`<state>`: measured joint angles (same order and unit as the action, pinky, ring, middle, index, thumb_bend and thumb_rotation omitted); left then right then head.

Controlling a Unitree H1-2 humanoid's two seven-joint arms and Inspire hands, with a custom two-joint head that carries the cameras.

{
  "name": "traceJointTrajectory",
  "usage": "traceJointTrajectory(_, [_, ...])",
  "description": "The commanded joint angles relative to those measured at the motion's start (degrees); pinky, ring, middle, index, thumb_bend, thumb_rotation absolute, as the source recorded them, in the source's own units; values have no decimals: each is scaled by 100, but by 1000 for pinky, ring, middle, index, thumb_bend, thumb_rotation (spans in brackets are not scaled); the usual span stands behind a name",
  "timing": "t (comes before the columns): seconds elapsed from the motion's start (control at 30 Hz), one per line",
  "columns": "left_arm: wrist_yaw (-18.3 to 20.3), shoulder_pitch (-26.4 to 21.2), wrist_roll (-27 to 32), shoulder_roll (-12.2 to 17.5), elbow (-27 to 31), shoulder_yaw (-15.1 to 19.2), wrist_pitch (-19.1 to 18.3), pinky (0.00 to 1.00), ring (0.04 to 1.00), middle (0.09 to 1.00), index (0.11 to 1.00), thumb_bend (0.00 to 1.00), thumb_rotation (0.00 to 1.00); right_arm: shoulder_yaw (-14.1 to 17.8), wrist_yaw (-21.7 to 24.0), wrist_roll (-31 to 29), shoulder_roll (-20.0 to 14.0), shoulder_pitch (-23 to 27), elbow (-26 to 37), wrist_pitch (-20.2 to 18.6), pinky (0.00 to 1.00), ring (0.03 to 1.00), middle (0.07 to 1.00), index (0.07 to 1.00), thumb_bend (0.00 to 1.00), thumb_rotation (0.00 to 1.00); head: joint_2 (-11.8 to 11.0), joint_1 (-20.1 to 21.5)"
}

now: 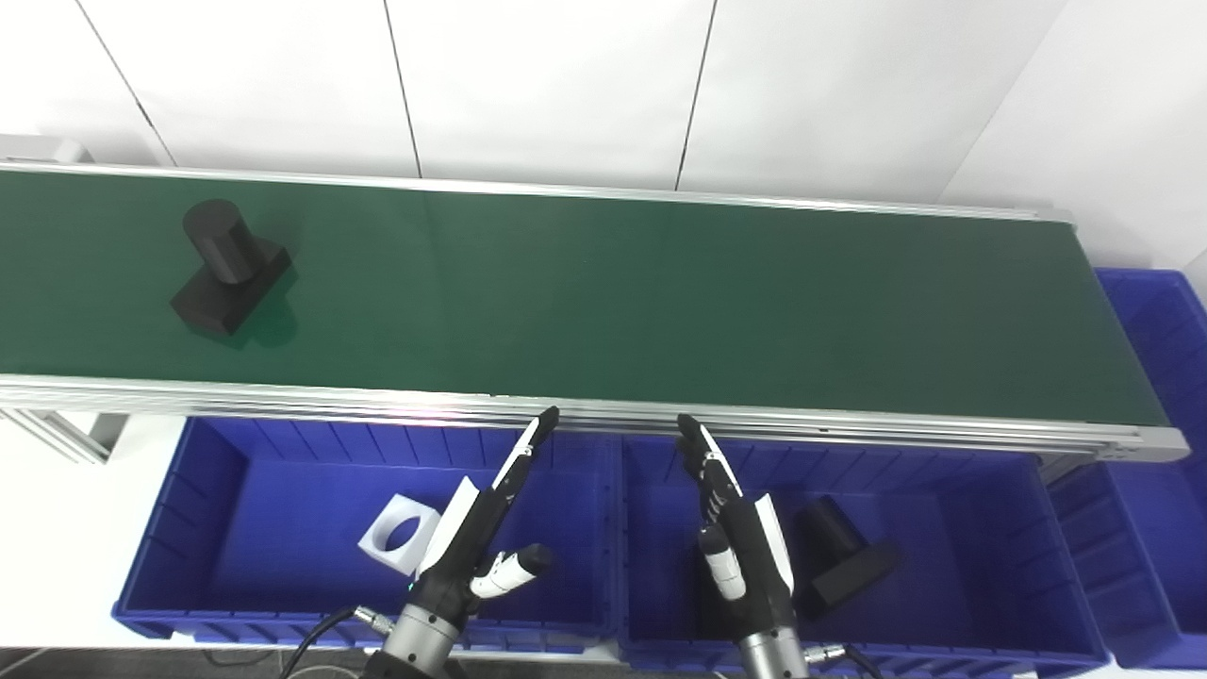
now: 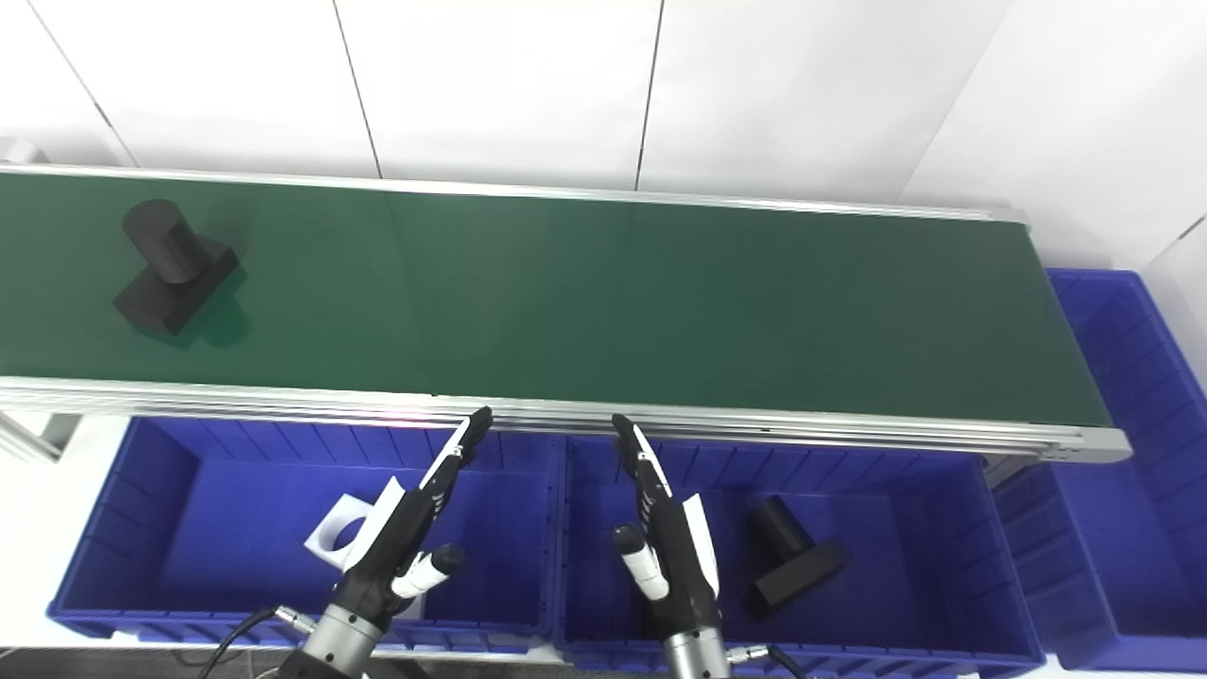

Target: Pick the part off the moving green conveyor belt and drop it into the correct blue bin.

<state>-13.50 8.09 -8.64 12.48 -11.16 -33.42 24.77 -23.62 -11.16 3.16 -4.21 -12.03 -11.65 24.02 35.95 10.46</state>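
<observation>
Background: white panelled wall (image 1: pixel 547 85) behind the line, dark seams between panels.
Conveyor belt (image 1: pixel 660 302): green, spans left to right across the far half of the scene, silver rails on near and far edges.
Part on belt (image 1: pixel 229 269): black, flat rectangular base with an upright cylinder on top; sits at far left of the belt, untouched, well apart from both hands.
Left blue bin (image 1: pixel 236 490): near side, below belt edge; holds a white block with round hole (image 1: pixel 398 535), partly hidden behind the left hand.
Middle blue bin (image 1: pixel 952 509): just right of the left bin; holds a second black part (image 1: pixel 842 556), same shape as the one on the belt, lying tilted.
Right blue bin (image 1: pixel 1160 321): past the belt's right end, contents not visible.
Left hand (image 1: pixel 481 538): over the left bin, fingers straight and apart, thumb out, holds nothing.
Right hand (image 1: pixel 740 533): over the middle bin, fingers extended toward the belt rail, empty.
</observation>
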Motion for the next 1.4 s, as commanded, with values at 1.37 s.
traceJointTrajectory(1.37, [-130,-75,-10,15,98,-48,215,1000,1000,1000,1000,879,1000,-738,-982,794,-412,293,42,290,1000,992,964,942,917,1000,-8,-5])
